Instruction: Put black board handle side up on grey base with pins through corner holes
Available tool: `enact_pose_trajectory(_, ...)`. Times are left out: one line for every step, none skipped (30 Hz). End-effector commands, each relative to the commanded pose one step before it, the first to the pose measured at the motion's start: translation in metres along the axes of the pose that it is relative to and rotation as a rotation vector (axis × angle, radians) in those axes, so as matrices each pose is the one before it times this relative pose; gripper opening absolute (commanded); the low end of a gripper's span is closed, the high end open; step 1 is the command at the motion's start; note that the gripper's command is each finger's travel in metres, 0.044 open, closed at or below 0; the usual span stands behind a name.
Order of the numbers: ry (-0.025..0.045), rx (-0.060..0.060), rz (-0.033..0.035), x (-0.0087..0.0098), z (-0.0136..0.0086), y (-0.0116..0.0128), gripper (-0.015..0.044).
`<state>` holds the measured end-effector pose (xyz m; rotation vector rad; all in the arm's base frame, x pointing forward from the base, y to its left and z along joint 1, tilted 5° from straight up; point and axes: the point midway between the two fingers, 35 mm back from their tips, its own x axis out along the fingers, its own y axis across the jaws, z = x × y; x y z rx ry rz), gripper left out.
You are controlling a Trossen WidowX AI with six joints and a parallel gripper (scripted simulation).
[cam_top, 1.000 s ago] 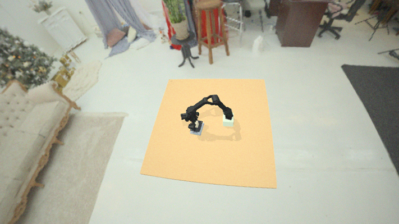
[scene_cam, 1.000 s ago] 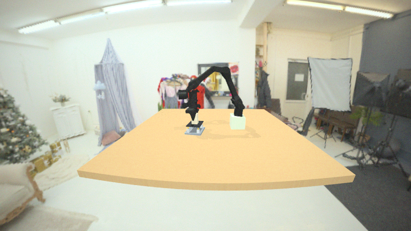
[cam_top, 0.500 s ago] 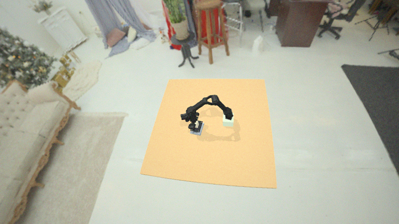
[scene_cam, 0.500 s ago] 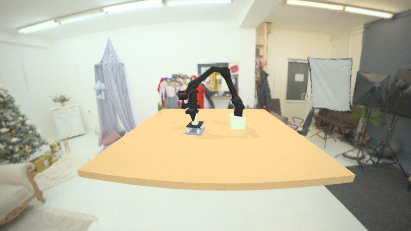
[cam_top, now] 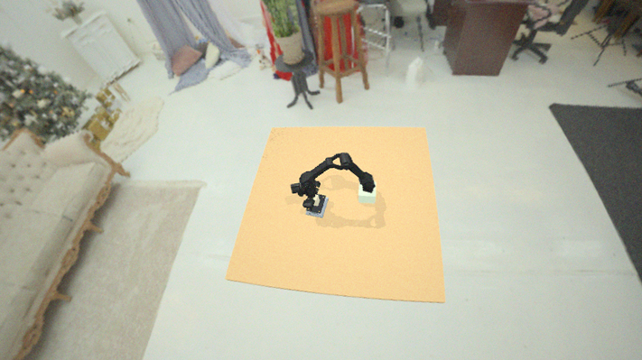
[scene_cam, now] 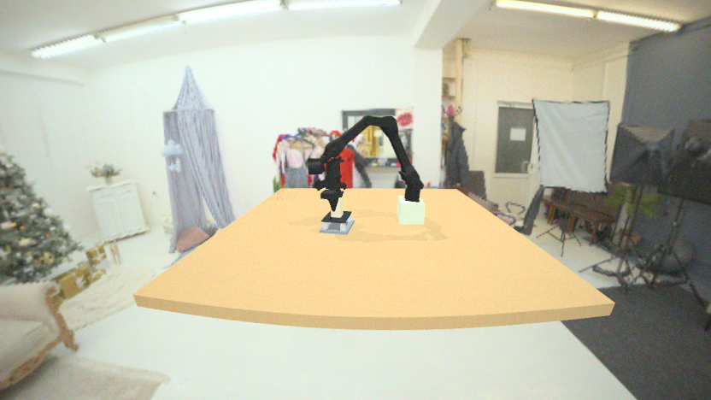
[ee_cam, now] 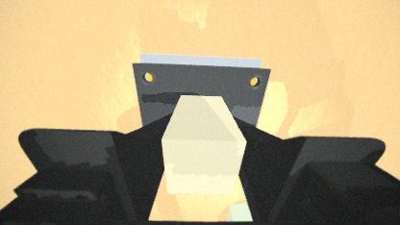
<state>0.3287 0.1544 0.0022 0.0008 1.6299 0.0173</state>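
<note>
Beneath one board (cam_top: 321, 205) (scene_cam: 330, 216) (ee_cam: 202, 80), one base (cam_top: 314, 213) (scene_cam: 328, 232) (ee_cam: 202, 61) rests tabletop; one end effector (cam_top: 315, 200) (scene_cam: 337, 206) (ee_cam: 201, 118) grips one handle (cam_top: 316, 199) (scene_cam: 339, 209) (ee_cam: 202, 159).Pale-orange tabletop (cam_top: 384, 256) (scene_cam: 378, 273) (ee_cam: 62, 62) bears one base (cam_top: 314, 214) (scene_cam: 328, 232) (ee_cam: 202, 61) beneath one board (cam_top: 321, 205) (scene_cam: 330, 216) (ee_cam: 202, 80), its single handle (cam_top: 316, 199) (scene_cam: 339, 209) (ee_cam: 202, 159) gripped by one end effector (cam_top: 315, 200) (scene_cam: 337, 206) (ee_cam: 201, 118).

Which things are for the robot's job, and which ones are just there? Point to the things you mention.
For the job:
- black board (cam_top: 322, 204) (scene_cam: 343, 216) (ee_cam: 202, 79)
- cream handle (scene_cam: 337, 208) (ee_cam: 202, 154)
- grey base (cam_top: 322, 213) (scene_cam: 330, 232) (ee_cam: 202, 60)
- gold pins (ee_cam: 148, 77)
- gripper (ee_cam: 201, 118)

Just there:
- sofa (cam_top: 14, 203) (scene_cam: 25, 318)
- wooden stool (cam_top: 335, 5)
- Christmas tree (cam_top: 7, 77) (scene_cam: 29, 214)

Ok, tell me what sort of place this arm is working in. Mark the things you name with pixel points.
Probably a photo studio: a white backdrop panel (scene_cam: 572, 144) hangs beside dark softboxes (scene_cam: 641, 154), and a clothes rack (scene_cam: 301, 154) and a tufted sofa (cam_top: 14, 208) (scene_cam: 20, 323) look like props.
</note>
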Motion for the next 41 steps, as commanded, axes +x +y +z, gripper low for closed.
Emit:
enact_pose_trajectory(-0.00026,0.0001,0.00013,-0.00041,0.00011,0.00007,0.0105)
enact_pose_trajectory(0.0,0.0,0.0,0.0,0.0,0.0,0.0131)
enact_pose_trajectory(0.0,0.0,0.0,0.0,0.0,0.0,0.0157)
enact_pose_trajectory(0.0,0.0,0.0,0.0,0.0,0.0,0.0184)
enact_pose_trajectory(0.0,0.0,0.0,0.0,0.0,0.0,0.021)
enact_pose_trajectory(0.0,0.0,0.0,0.0,0.0,0.0,0.0236)
enact_pose_trajectory(0.0,0.0,0.0,0.0,0.0,0.0,0.0263)
enact_pose_trajectory(0.0,0.0,0.0,0.0,0.0,0.0,0.0289)
enact_pose_trajectory(0.0,0.0,0.0,0.0,0.0,0.0,0.0315)
enact_pose_trajectory(0.0,0.0,0.0,0.0,0.0,0.0,0.0341)
enact_pose_trajectory(0.0,0.0,0.0,0.0,0.0,0.0,0.0368)
enact_pose_trajectory(0.0,0.0,0.0,0.0,0.0,0.0,0.0394)
enact_pose_trajectory(-0.00001,0.0,0.00001,-0.00109,0.00005,0.00002,0.042)
enact_pose_trajectory(-0.00002,0.0,0.00004,-0.00327,0.00013,0.00004,0.044)
enact_pose_trajectory(-0.00002,0.0,0.00007,-0.00547,0.00015,0.00004,0.044)
enact_pose_trajectory(-0.00001,0.0,0.00008,-0.00664,0.00006,0.0,0.044)
enact_pose_trajectory(0.0,0.0,0.00007,-0.00667,-0.00007,-0.00006,0.044)
enact_pose_trajectory(0.00001,0.0,0.00006,-0.00669,-0.00021,-0.00012,0.044)
enact_pose_trajectory(0.00002,0.0,0.00005,-0.00555,-0.00027,-0.00014,0.044)
enact_pose_trajectory(0.00002,0.0,0.00003,-0.00334,-0.00021,-0.0001,0.044)
enact_pose_trajectory(0.00001,0.0,0.00001,-0.00111,-0.00008,-0.00004,0.044)
enact_pose_trajectory(0.0,0.0,0.0,0.0,0.0,0.0,0.044)
enact_pose_trajectory(0.0,0.0,0.0,0.0,0.0,0.0,0.044)
enact_pose_trajectory(0.0,0.0,0.0,0.0,0.0,0.0,0.044)
enact_pose_trajectory(0.0,0.0,0.0,0.0,0.0,0.0,0.044)
enact_pose_trajectory(0.00029,0.0002,-0.00017,-0.00242,-0.00006,-0.00002,0.044)
enact_pose_trajectory(0.00089,0.0005,-0.00053,-0.00727,-0.00029,-0.00011,0.044)
enact_pose_trajectory(0.00152,0.0009,-0.00089,-0.01217,-0.00086,-0.00035,0.044)
enact_pose_trajectory(0.00156,0.0009,-0.00091,-0.01222,-0.00134,-0.00057,0.044)
enact_pose_trajectory(0.00096,0.0005,-0.00056,-0.00734,-0.00104,-0.00044,0.044)
enact_pose_trajectory(0.00032,0.0002,-0.00019,-0.00245,-0.00039,-0.00017,0.044)
enact_pose_trajectory(0.0,0.0,0.0,0.0,0.0,0.0,0.044)
enact_pose_trajectory(0.0,0.0,0.0,0.0,0.0,0.0,0.044)
enact_pose_trajectory(0.0,0.0,0.0,0.0,0.0,0.0,0.044)
enact_pose_trajectory(0.0,0.0,0.0,0.0,0.0,0.0,0.044)
enact_pose_trajectory(0.0,0.0,0.0,0.0,0.0,0.0,0.044)
enact_pose_trajectory(0.0,0.0,0.0,0.0,0.0,0.0,0.044)
enact_pose_trajectory(0.0,0.0,0.0,0.0,0.0,0.0,0.044)
enact_pose_trajectory(0.0,0.0,0.0,0.0,0.0,0.0,0.044)
enact_pose_trajectory(0.0,0.0,0.0,0.0,0.0,0.0,0.044)
enact_pose_trajectory(0.0,0.0,0.0,0.0,0.0,0.0,0.044)
